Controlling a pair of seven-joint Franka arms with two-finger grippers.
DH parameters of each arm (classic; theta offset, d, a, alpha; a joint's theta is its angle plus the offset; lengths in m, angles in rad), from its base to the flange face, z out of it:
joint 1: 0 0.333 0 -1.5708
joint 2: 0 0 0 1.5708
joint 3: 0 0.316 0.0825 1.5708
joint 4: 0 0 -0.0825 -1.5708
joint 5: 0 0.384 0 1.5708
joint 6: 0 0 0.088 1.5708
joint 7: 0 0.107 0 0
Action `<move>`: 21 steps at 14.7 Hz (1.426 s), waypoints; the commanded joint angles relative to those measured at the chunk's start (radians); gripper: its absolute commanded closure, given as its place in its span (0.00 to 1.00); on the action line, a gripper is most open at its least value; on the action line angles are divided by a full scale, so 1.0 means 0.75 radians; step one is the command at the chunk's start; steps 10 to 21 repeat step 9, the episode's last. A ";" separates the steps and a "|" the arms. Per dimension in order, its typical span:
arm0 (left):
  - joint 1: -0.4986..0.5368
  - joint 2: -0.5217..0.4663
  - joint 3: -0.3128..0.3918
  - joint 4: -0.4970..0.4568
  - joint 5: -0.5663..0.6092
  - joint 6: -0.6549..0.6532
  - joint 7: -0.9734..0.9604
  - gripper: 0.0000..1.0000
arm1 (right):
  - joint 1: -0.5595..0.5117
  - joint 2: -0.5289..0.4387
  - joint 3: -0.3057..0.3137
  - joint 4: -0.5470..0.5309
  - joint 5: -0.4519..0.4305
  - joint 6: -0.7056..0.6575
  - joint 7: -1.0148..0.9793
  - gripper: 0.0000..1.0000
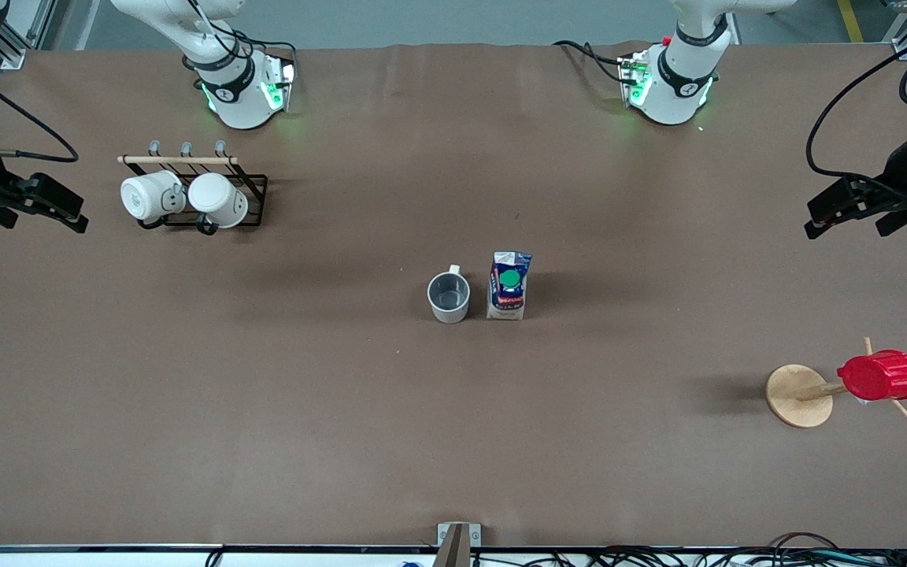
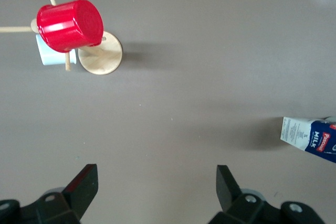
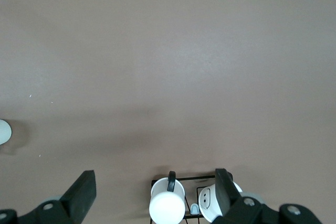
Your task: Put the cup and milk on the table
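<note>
The off-white cup (image 1: 448, 297) with a dark grey inside stands upright on the brown table (image 1: 343, 409) near its middle. The blue-and-white milk carton (image 1: 509, 285) with a green cap stands right beside it, toward the left arm's end; part of it shows in the left wrist view (image 2: 310, 139). My left gripper (image 1: 851, 219) is open and empty over the table's edge at the left arm's end (image 2: 156, 184). My right gripper (image 1: 36, 209) is open and empty over the table's edge at the right arm's end (image 3: 155, 190). Both are far from the cup and the milk.
A black wire rack (image 1: 253, 185) with two bright white mugs (image 1: 150, 195) (image 1: 219, 200) stands near the right arm's base. A red ribbed cup (image 1: 881, 376) hangs on a wooden peg stand (image 1: 796, 398) toward the left arm's end, nearer the front camera.
</note>
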 commanded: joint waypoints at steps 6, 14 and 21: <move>0.074 -0.018 -0.106 -0.003 0.032 -0.033 0.012 0.01 | -0.009 -0.022 0.002 -0.019 0.016 0.003 -0.019 0.00; 0.072 -0.028 -0.106 -0.021 0.032 -0.027 0.004 0.01 | -0.009 -0.022 0.002 -0.019 0.016 0.003 -0.019 0.00; 0.072 -0.028 -0.106 -0.021 0.032 -0.027 0.004 0.01 | -0.009 -0.022 0.002 -0.019 0.016 0.003 -0.019 0.00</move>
